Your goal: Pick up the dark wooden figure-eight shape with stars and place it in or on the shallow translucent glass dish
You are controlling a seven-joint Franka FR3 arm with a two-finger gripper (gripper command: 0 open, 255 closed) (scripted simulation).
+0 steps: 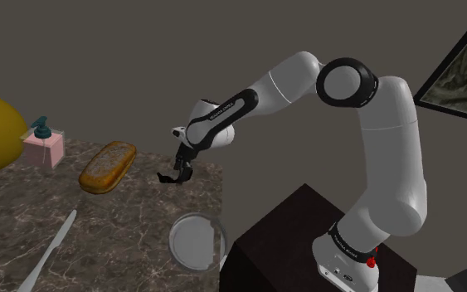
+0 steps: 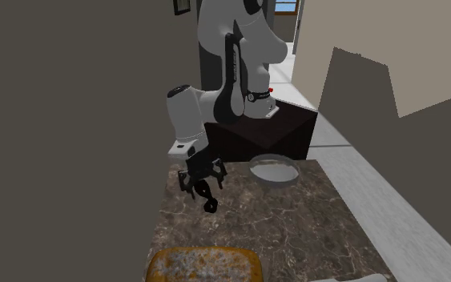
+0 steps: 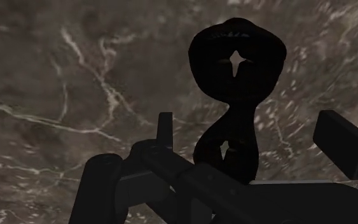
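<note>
Two fingers spread, with the figure loose between them on the counter.

We see the gripper [image 2: 203,181] low over the marbled counter [image 2: 295,232], its fingers [image 3: 344,149] released on either side of the figure [image 3: 238,95] and touching neither lobe. The figure seems to lie on the stone, and the dish [image 2: 274,178] stands apart at the second exterior view's right. We judge that closing off-centre on the narrow neck could twist the piece. Closing across a round lobe could squeeze it out, and a low carry could clip the dish's rim. The figure looks near black, with no grain showing. It has two rounded lobes joined by a slim neck, each pierced by a four-pointed star.
</note>
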